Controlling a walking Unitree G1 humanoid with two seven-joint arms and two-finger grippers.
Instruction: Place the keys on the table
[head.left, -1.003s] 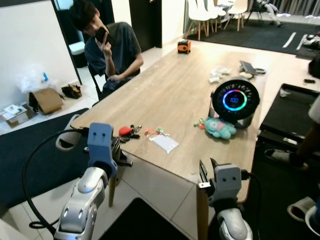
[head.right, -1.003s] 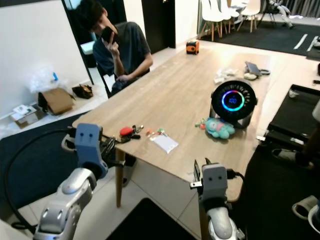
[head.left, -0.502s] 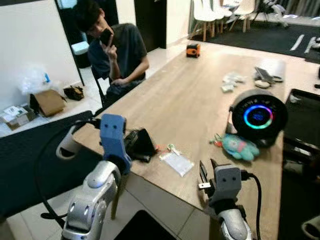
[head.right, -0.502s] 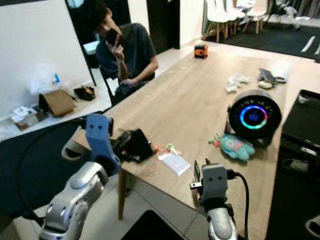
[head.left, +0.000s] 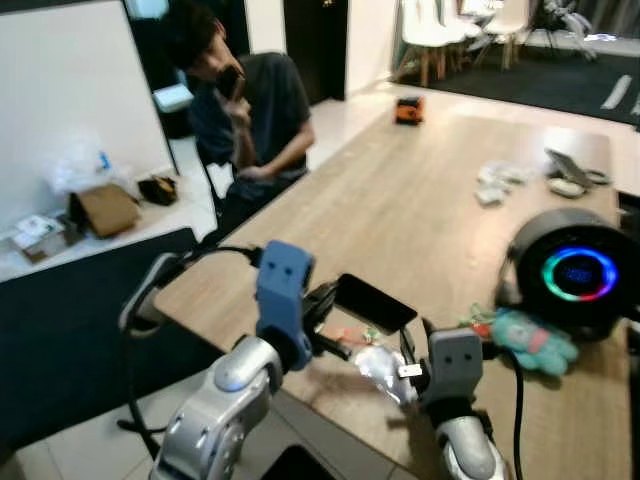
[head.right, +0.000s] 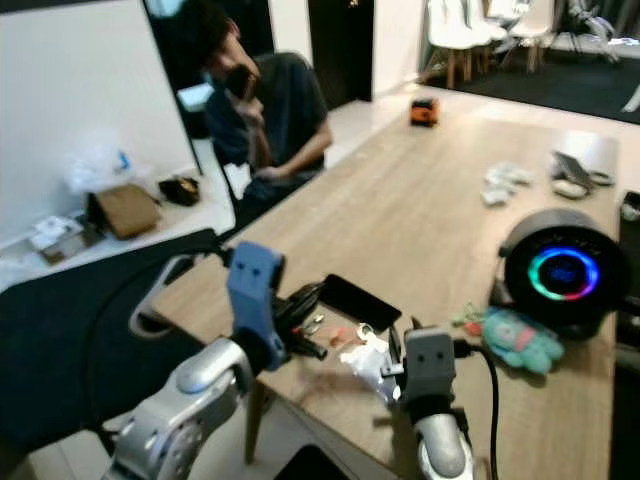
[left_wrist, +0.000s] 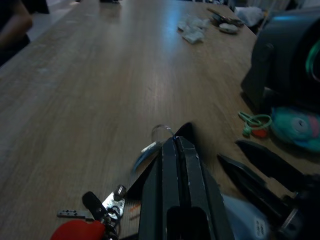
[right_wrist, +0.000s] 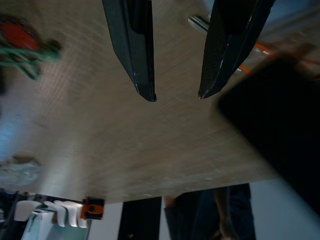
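The keys (left_wrist: 107, 210) with a red fob (left_wrist: 75, 231) lie on the wooden table (head.left: 430, 200) near its front edge, also visible as keys (head.right: 312, 323) in the right eye view. My left gripper (head.left: 400, 313) reaches low over the tabletop just above them. Its black fingers (left_wrist: 175, 165) are pressed together, with a flat black phone-like object between them. A small ring and tag (left_wrist: 152, 142) lie on the wood by its tip. My right gripper (right_wrist: 176, 94) hovers open over the table edge, close to the left gripper's right side.
A crumpled clear plastic bag (head.left: 385, 365) lies between the grippers. A teal plush toy (head.left: 525, 340) and a round black speaker with a glowing ring (head.left: 575, 275) stand to the right. A person (head.left: 250, 110) sits at the table's far left side. A small orange object (head.left: 407, 110) is at the far end.
The camera has come closer to the table. My left gripper moved from near the table edge to over the tabletop above the keys. The right gripper now reaches over the edge.
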